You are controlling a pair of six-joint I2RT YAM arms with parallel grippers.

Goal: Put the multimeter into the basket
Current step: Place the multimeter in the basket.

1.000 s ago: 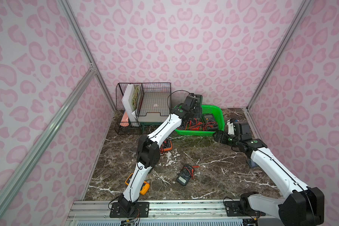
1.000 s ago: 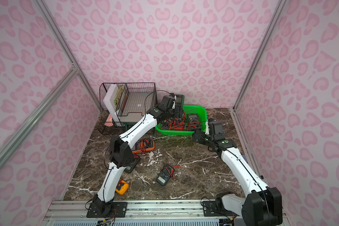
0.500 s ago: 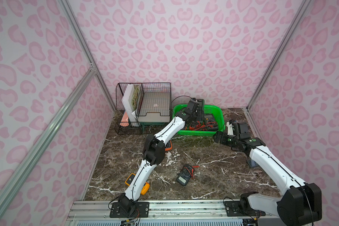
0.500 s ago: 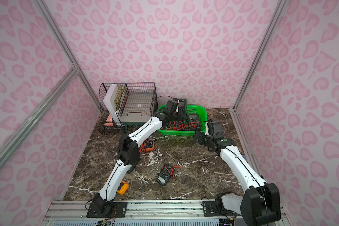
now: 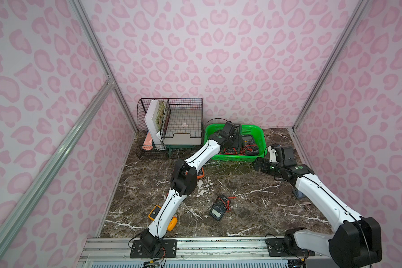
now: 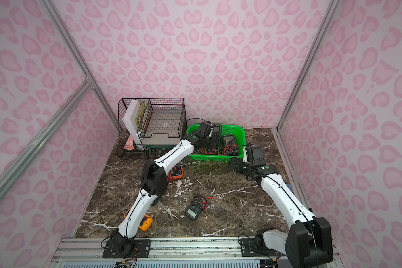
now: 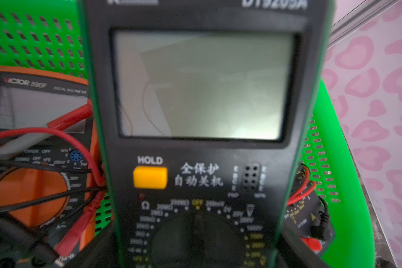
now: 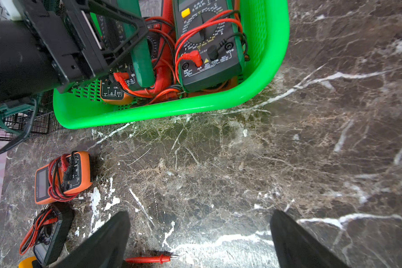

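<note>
The bright green basket [image 5: 237, 158] [image 6: 209, 158] [image 8: 195, 104] stands at the back of the table. My left gripper [image 5: 235, 141] [image 7: 197, 255] is shut on a black multimeter with green edges [image 5: 238, 135] [image 6: 217, 130] [image 7: 195, 92] [image 8: 142, 58]. It holds the meter upright inside the basket's rim, over other meters. Whether it touches them is unclear. My right gripper [image 5: 258, 164] [image 6: 233, 166] [image 8: 200, 243] hangs open and empty over bare marble, just in front of the basket's right corner.
Inside the basket lie a green-black meter [image 8: 207, 46] and an orange meter [image 7: 33, 185] with leads. On the table lie an orange meter [image 5: 200, 172] [image 8: 60, 176], a dark meter [image 5: 219, 207], a yellow meter [image 5: 163, 218] and a red probe [image 8: 153, 258]. A black wire organiser [image 5: 170, 127] stands left of the basket.
My left arm has lowered the multimeter into the basket. The right arm has hardly moved.
</note>
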